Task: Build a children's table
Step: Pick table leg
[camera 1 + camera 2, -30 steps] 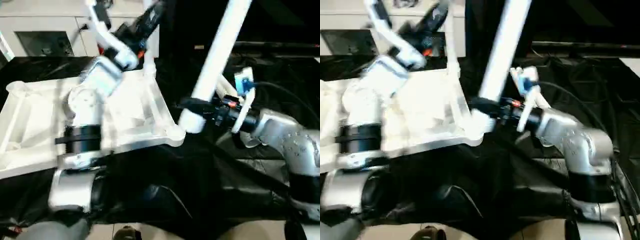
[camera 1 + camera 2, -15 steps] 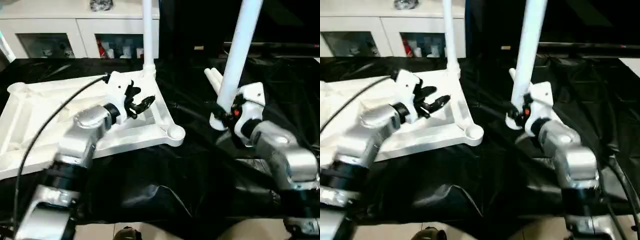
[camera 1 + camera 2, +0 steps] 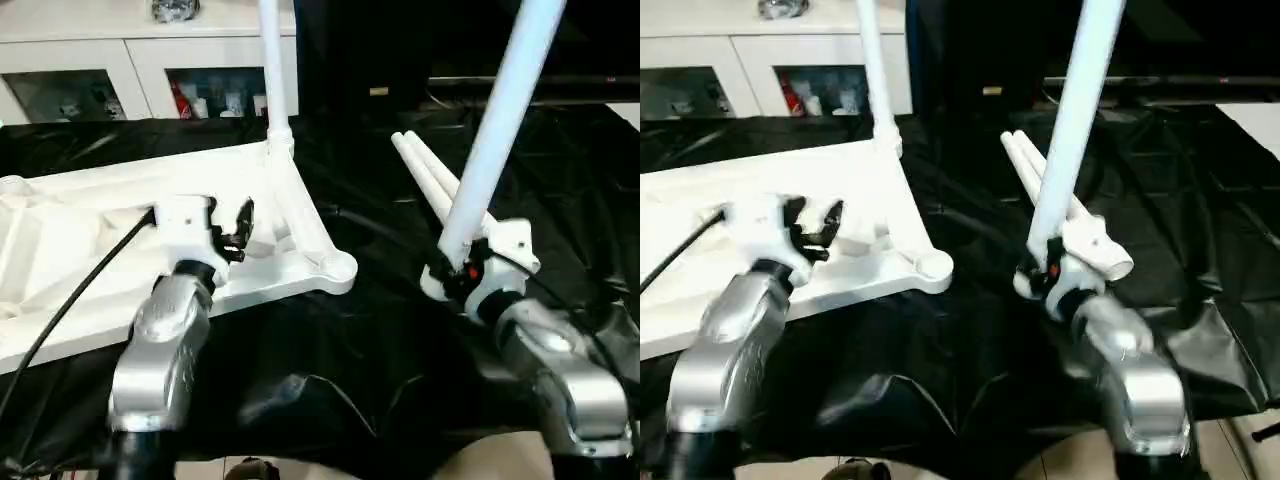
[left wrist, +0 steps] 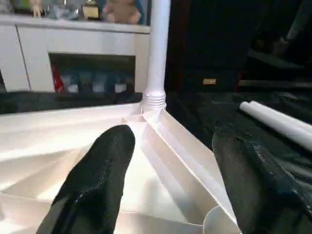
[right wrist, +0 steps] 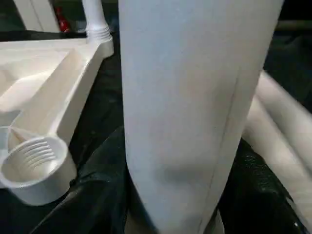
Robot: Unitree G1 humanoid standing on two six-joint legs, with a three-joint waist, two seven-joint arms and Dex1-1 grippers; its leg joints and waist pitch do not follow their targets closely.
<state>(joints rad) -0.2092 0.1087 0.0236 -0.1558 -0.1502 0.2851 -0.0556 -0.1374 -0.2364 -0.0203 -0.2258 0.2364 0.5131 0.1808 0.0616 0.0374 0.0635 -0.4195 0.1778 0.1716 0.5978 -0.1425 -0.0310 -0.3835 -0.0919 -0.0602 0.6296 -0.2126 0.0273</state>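
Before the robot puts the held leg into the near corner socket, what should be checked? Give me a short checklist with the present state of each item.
1. Right gripper holds the leg near its lower end: ok.
2. Near corner socket is empty, its thread visible: ok.
3. Held leg stands over that socket: not ok; it is off to the side, above the black cloth.
4. Held leg upright: not ok; it tilts.
5. Left gripper open, holding nothing, over the table top: ok.
6. First leg upright in the far corner socket: ok; how firmly it sits, cannot tell.
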